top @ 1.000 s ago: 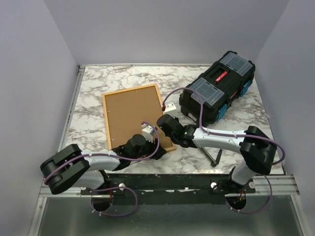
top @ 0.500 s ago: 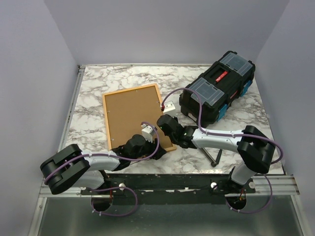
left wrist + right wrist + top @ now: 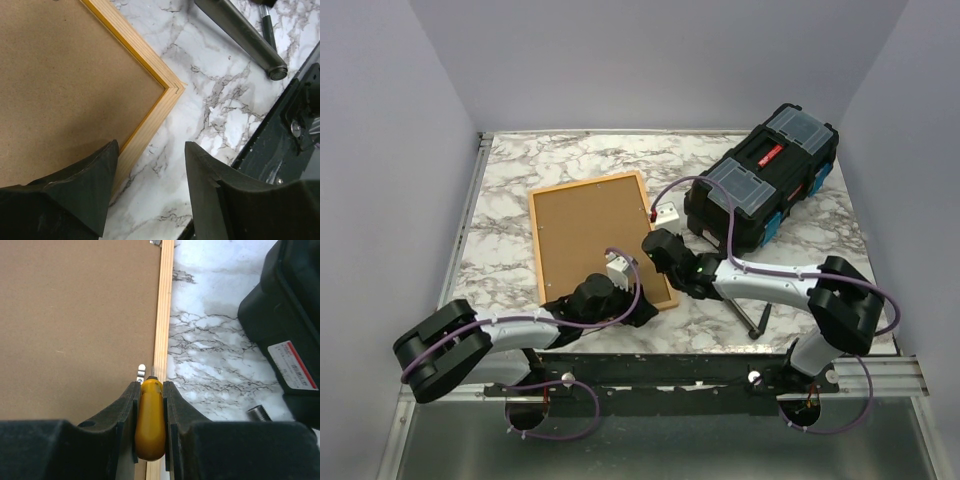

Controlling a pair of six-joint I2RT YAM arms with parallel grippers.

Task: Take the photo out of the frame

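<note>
Jaws apart on left gripper (image 3: 150,150), frame (image 3: 150,107) rail just beneath; right gripper (image 3: 150,385) clamps yellow handle (image 3: 150,430) — photo (image 3: 75,315) likely light, bendy; pry edge.

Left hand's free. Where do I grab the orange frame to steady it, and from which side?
Probably the thin light-wood rail of the orange rectangular frame beside its near right corner, coming from the near edge. It lies flat, back up, so only the outer rim offers a bite. The open left hand straddles that rail, one finger over the brown backing board, one over the marble table.
</note>
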